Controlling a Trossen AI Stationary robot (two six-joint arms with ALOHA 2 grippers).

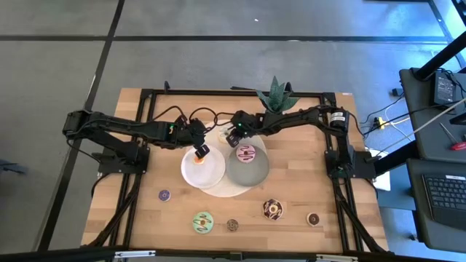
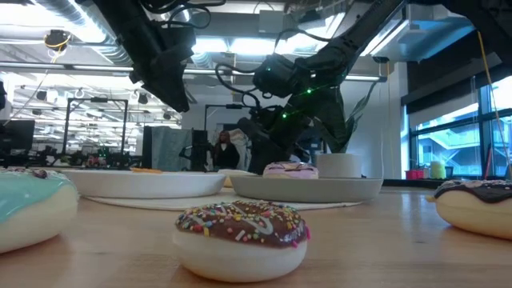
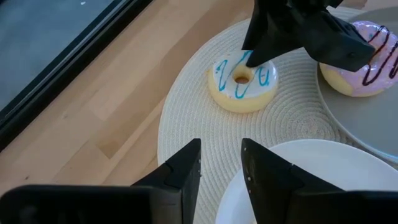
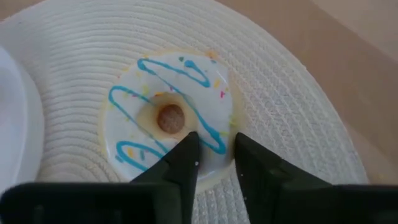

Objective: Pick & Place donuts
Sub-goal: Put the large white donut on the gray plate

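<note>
Just above the white donut (image 4: 171, 118) with blue squiggles, the right gripper (image 4: 214, 165) hovers with fingers slightly apart, holding nothing. That donut lies on the woven mat (image 3: 186, 109) near the table's far edge, beside the grey plate (image 3: 367, 115) carrying a pink donut (image 3: 367, 59). Over the white plate (image 3: 311, 180), the left gripper (image 3: 221, 168) is narrowly open and empty.

A robotics lab or open workshop is indicated: exposed ceiling ducts (image 2: 48, 10) and strip lights are seen overhead, a laptop (image 1: 444, 193) on a side bench, cables (image 1: 386, 120) beside the wooden desk (image 1: 138, 182), and grey concrete flooring (image 1: 58, 65).
</note>
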